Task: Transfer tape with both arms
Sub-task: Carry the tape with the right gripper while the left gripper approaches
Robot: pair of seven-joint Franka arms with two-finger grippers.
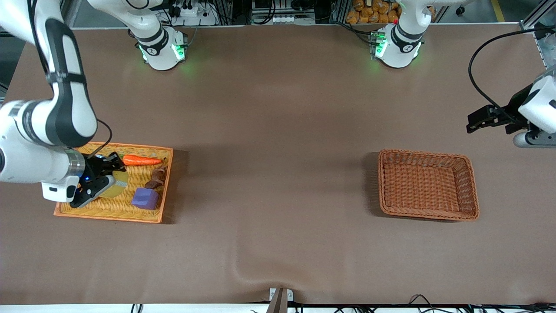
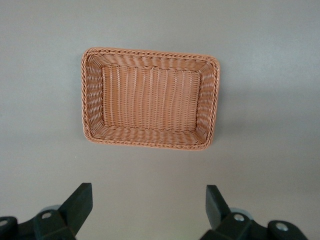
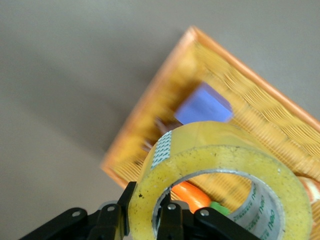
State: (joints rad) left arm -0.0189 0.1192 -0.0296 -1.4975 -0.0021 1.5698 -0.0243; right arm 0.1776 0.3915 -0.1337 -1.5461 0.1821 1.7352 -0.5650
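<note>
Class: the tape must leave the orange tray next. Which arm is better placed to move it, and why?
The right arm: its right pincer is shut on the tape above the orange tray. The left pincer waits open beside the brown basket.

The yellowish translucent tape (image 3: 220,175) roll hangs tilted over the orange tray (image 1: 161,191), gripped through its core.

High front overview; wrist cameras downward over each basket

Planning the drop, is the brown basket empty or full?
Empty. The basket shows only bare weave inside; the tape is in the right hand.
</note>
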